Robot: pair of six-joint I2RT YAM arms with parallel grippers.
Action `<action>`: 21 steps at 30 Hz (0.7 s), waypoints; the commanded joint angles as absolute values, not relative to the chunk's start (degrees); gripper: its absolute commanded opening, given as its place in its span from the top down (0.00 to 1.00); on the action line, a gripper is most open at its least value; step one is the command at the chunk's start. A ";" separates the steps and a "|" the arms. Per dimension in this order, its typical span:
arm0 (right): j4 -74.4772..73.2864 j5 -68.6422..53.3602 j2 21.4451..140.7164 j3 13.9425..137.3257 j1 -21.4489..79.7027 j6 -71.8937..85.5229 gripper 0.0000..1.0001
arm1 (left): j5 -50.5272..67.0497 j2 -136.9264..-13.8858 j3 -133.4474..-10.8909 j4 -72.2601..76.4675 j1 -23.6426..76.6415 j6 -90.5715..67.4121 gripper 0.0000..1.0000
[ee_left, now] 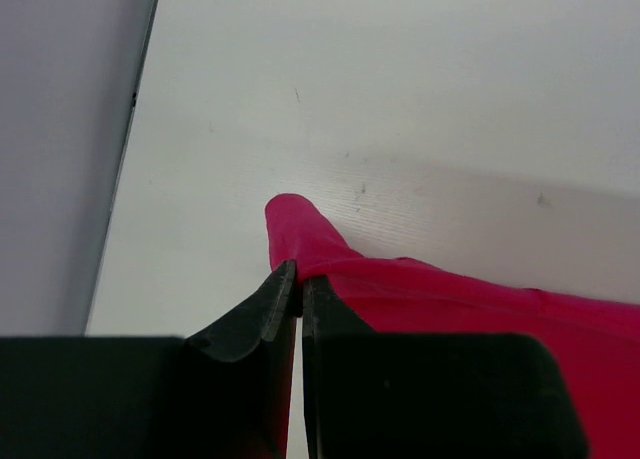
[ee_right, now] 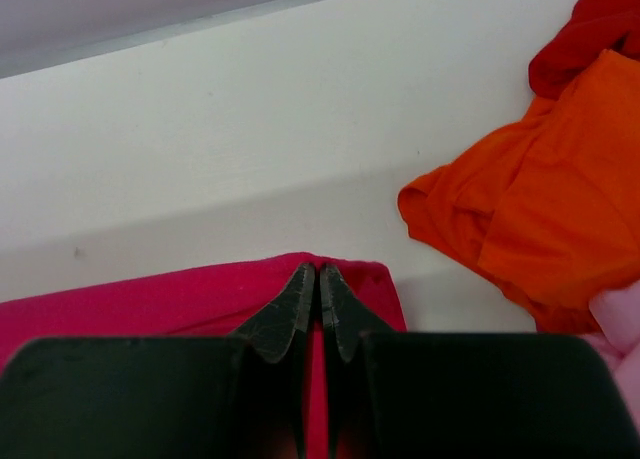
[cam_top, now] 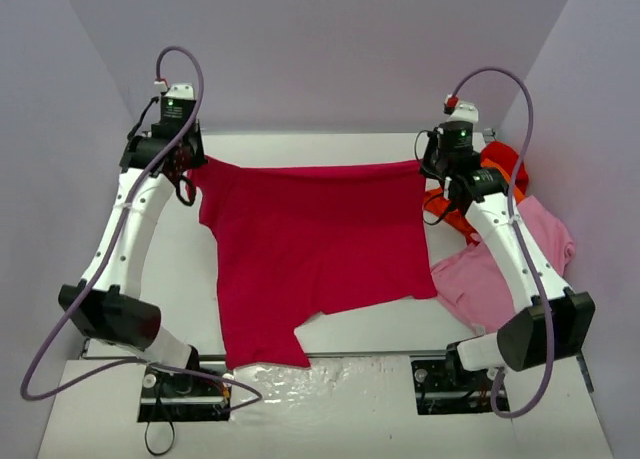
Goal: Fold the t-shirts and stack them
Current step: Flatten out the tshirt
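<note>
The left gripper (cam_top: 190, 165) and the right gripper (cam_top: 431, 165) are each pinched tight on a far corner of the crimson t-shirt (cam_top: 310, 244), black tapered fingers pressed together with only a sliver of cloth between them. The shirt's far edge runs taut and nearly straight from one gripper to the other, across the far middle of the white table (cam_top: 300, 144). From there the soft, matte cloth spreads toward the near side in a broad sheet with few wrinkles, and one long flap on the left reaches the table's near edge.

At the right lie the other shirts in a loose heap: the bright red t-shirt (cam_top: 503, 161) farthest, the orange t-shirt (cam_top: 440, 205) crumpled beside the right gripper, and the light pink t-shirt (cam_top: 490, 274) nearer, partly under the right arm.

The left wrist view shows a small rounded nub of crimson fabric poking past the fingertips. The right wrist view shows deep folds in the orange cloth, which lies apart from the crimson corner.
</note>
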State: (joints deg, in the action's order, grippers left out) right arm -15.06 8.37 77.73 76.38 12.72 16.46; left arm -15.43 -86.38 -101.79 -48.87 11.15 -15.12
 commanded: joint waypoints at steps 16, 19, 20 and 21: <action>10.55 12.00 109.26 93.52 11.45 10.26 1.00 | -30.47 -112.38 -124.77 -32.78 8.77 -6.66 1.00; 10.49 11.91 113.42 99.34 10.79 9.96 1.00 | -31.77 -116.50 -129.68 -32.86 8.63 -4.78 1.00; 10.43 12.03 115.23 101.67 10.63 9.54 1.00 | -31.96 -118.34 -131.97 -33.07 8.65 -3.86 1.00; 10.38 12.25 117.09 103.97 10.49 9.00 1.00 | -32.06 -120.24 -134.37 -33.34 8.69 -2.86 1.00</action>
